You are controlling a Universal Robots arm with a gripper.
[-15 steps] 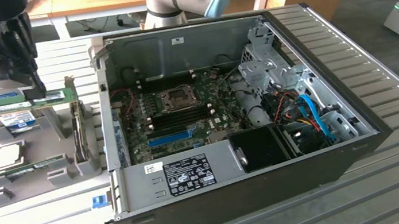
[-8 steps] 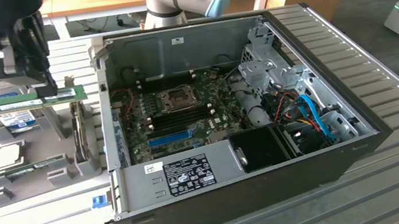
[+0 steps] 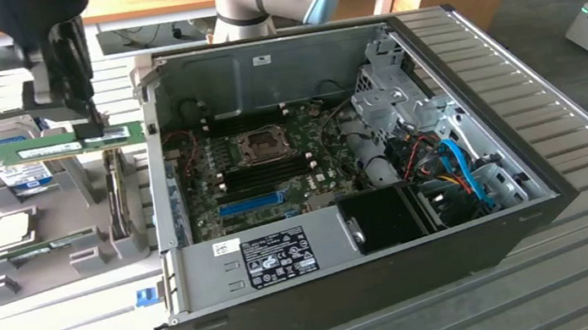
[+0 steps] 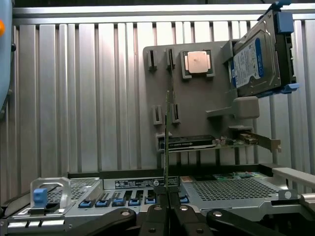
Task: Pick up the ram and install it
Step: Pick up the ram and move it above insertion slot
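Note:
The ram [image 3: 66, 145] is a long green stick with a white sticker, hanging level above the grey parts holder [image 3: 91, 264] at the exterior view's left. My gripper [image 3: 96, 131] comes down from above and is shut on the stick near its end closest to the computer case. In the wrist view the ram [image 4: 167, 132] shows edge-on as a thin strip rising from between my fingertips [image 4: 169, 209]. The open computer case [image 3: 487, 242] lies to the exterior view's right, with its motherboard [image 3: 261, 173] exposed.
A silver hard drive [image 3: 7, 160] with a blue-and-white label stands in the holder just behind the ram. A CPU chip [image 4: 198, 62] and another card [image 4: 189, 143] rest in the holder. A blue slot [image 3: 248, 203], a black fan shroud [image 3: 386, 217] and cables [image 3: 466, 172] fill the case.

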